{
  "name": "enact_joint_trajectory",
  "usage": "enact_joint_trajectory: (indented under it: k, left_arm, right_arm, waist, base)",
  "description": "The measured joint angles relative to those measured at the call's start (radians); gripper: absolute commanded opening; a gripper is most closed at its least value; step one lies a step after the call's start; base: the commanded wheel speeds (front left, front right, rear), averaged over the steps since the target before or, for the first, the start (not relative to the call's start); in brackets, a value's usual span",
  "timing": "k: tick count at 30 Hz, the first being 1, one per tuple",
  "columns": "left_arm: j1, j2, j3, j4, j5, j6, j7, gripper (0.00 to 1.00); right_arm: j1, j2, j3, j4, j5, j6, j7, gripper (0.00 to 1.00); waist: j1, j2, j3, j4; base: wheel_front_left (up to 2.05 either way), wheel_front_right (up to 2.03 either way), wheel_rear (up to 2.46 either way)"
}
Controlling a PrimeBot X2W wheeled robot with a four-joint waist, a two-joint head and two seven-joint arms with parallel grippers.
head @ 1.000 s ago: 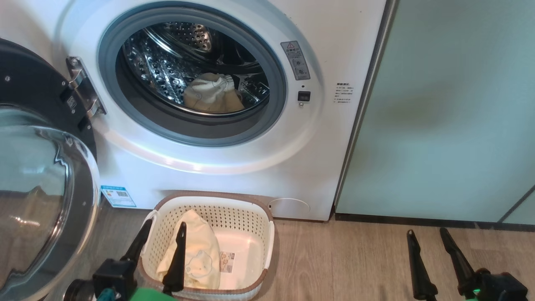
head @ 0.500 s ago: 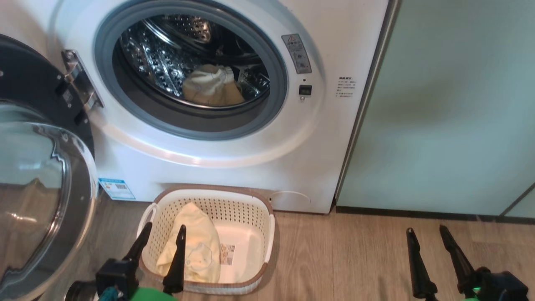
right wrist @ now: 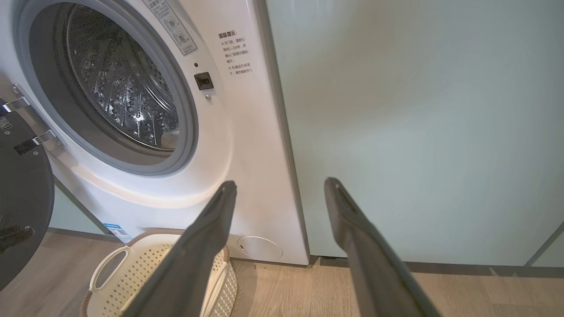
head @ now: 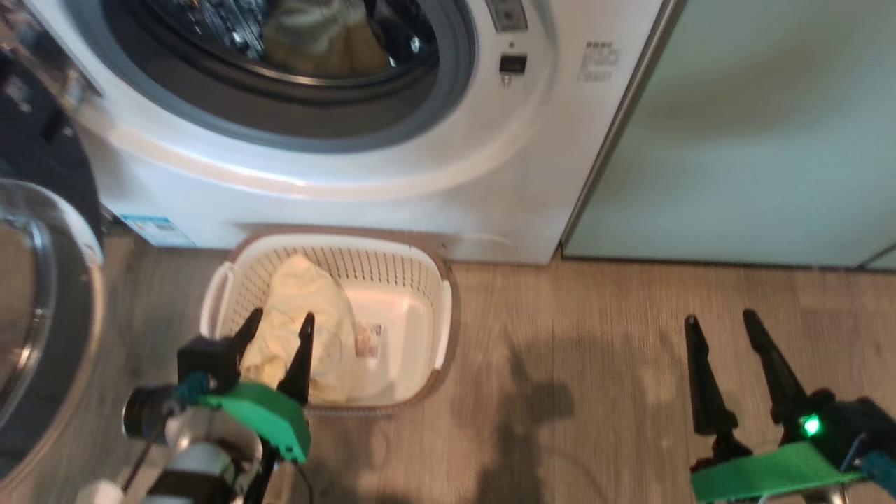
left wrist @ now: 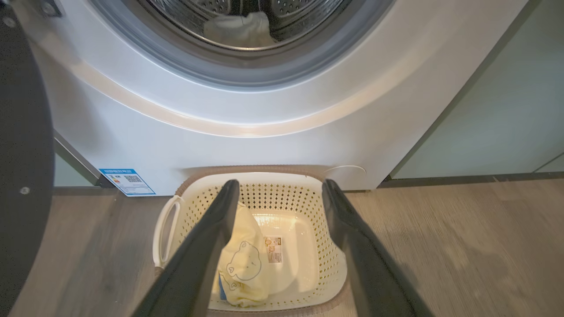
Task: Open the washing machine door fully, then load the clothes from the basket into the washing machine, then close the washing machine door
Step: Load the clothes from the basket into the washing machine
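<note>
L gripper (head: 281, 316) spread, above clothes (head: 302, 290) in basket (head: 329, 245).

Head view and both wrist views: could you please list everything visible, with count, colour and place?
floor: one, grey-brown wood, under everything.
basket: one, cream-white with brown rim, on the floor.
washing machine: one, white, grey gasket, behind the basket.
washing machine door: one, black with clear glass, open, on the machine's left.
basket garment: one, pale yellow, bear print, left part of the basket.
drum garment: count unclear, pale, inside the drum.
energy sticker: one, blue, machine's lower left corner.
cabinet: count unclear, pale green, right of the machine.
left hand: one, dark fingers, open, over the basket.
right hand: one, dark fingers, open, over bare floor.
</note>
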Motion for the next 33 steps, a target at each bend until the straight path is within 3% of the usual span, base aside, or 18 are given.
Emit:
enact_joint_trajectory:
  k: [17,33]
  left_arm:
    - [-0.438,0.028,0.004,0.511,-0.045,-0.142,-0.002,1.0]
    - [-0.702,0.159,0.031,0.782,-0.025,-0.163,-0.028,1.0]
  right_arm:
    - [-0.219,0.0,0.036,-0.077,0.08,0.0,0.0,1.0]
    - [-0.318,-0.002,0.103,-0.142,0.186,0.0,0.0,1.0]
  waist:
    - [0.0001,-0.0001,0.371,-0.089]
    - [0.0,-0.0001,0.665,-0.2]
  base:
    - [0.0,0.0,0.0]
    - [0.0,0.0,0.0]
